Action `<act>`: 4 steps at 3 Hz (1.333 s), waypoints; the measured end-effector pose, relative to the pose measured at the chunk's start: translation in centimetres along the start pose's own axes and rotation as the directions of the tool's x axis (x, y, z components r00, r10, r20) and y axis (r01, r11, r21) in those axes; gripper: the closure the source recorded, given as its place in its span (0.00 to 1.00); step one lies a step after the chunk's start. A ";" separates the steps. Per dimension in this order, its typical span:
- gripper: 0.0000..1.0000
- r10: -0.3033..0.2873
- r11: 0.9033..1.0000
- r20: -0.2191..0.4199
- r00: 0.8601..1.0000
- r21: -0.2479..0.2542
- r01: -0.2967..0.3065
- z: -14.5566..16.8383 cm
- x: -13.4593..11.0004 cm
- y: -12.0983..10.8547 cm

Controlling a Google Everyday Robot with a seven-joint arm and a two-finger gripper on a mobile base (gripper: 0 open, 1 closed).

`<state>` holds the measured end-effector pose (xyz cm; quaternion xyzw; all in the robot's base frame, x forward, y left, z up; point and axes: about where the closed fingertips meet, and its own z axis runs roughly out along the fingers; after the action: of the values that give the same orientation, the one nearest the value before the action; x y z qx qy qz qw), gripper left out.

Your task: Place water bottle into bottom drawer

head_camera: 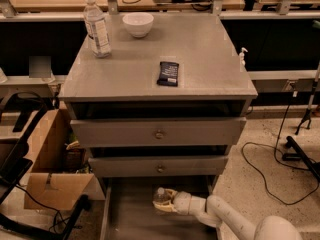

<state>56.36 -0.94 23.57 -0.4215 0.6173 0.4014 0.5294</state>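
Observation:
The water bottle [159, 194], clear with a white cap, sits low inside the open bottom drawer [127, 216] of the grey cabinet, near the drawer's middle. My gripper [164, 204] reaches in from the lower right on a white arm and is shut on the water bottle, its pale fingers wrapped around the body. The bottle's lower part is hidden by the fingers. I cannot tell whether the bottle rests on the drawer floor.
On the cabinet top stand a stouter bottle with a large white label [97, 28], a white bowl [138, 24] and a black packet [168, 73]. Two upper drawers with knobs [159, 134] overhang the drawer. A cardboard box [47, 169] is left, cables [270, 169] right.

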 end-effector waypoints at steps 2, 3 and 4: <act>0.84 -0.008 1.000 0.022 1.000 0.000 0.008 0.0 1.2 -0.3; 0.60 -0.007 1.000 0.024 1.000 -0.004 0.007 0.2 1.2 -0.2; 0.29 -0.006 1.000 0.026 1.000 -0.008 0.006 0.5 1.1 0.0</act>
<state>56.45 -0.59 22.38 -0.4202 0.6074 0.4079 0.5368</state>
